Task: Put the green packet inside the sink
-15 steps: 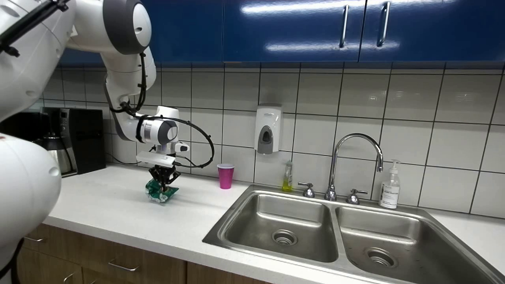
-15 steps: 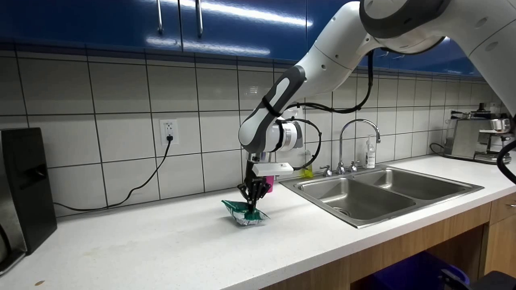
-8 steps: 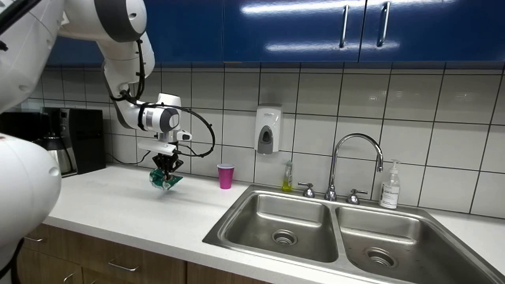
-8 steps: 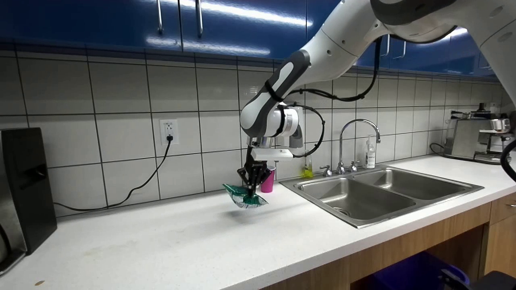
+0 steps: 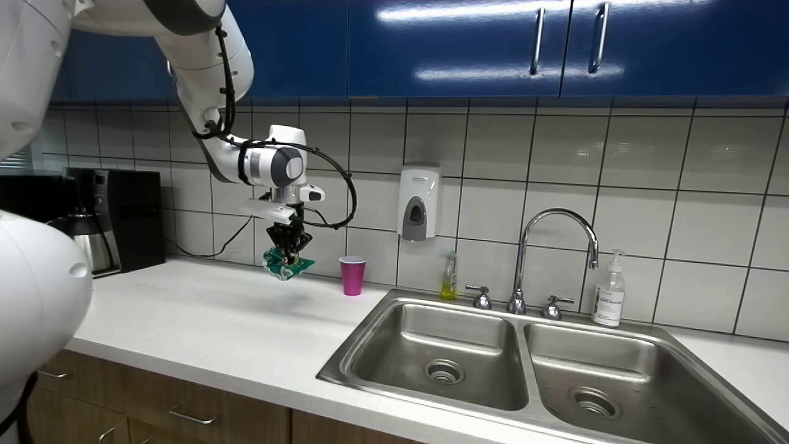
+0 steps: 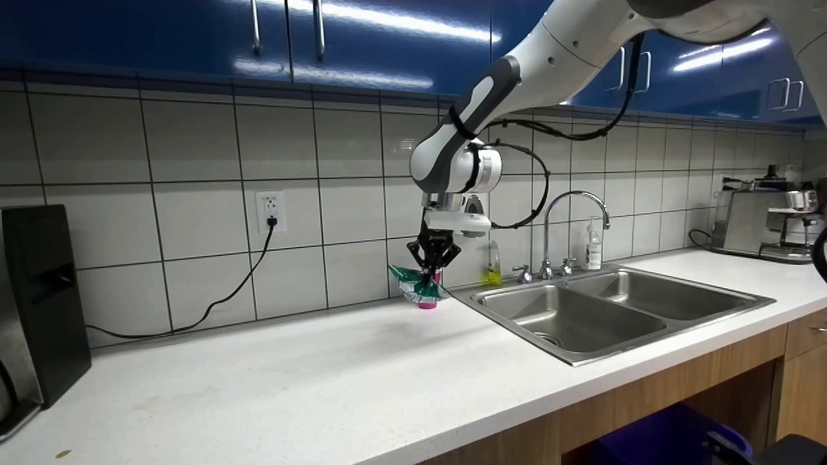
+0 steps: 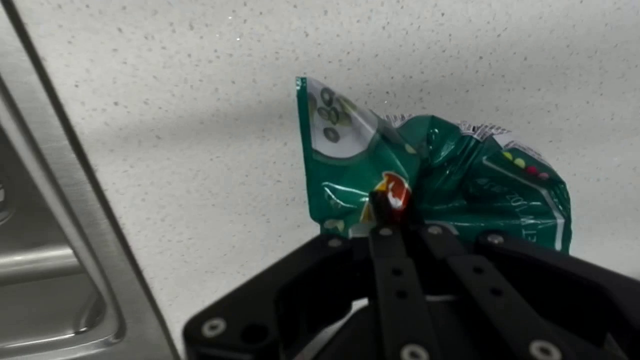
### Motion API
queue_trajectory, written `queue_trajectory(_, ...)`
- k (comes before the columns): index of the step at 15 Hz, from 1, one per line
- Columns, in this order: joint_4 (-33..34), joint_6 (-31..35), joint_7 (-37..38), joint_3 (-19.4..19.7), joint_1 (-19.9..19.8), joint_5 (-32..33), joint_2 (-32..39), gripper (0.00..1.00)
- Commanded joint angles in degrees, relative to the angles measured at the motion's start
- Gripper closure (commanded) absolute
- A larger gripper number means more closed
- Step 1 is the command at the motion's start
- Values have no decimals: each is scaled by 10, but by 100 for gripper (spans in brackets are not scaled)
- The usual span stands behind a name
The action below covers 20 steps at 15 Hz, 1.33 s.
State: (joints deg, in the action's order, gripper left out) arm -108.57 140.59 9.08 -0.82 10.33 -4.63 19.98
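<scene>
Wrist view showed my gripper pinching the green packet. I held it above the counter, outside the sink.

A pink cup stands on the bench; a white dispenser hangs on the tiled wall; blue cabinets above.

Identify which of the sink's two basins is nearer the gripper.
The basin nearer the pink cup: the gripper, shut on the green packet, hangs over the counter on that side, while the other basin lies beyond the divider.
</scene>
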Motion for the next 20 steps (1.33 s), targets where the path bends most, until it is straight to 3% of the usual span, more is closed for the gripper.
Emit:
queue_trajectory(1, -42, -29, 35, 8, -18, 16, -68, 99)
queue_trajectory(10, -142, -81, 64, 34, -64, 44, -188, 99)
queue_trajectory(20, -206, -62, 75, 49, -111, 79, -198, 99)
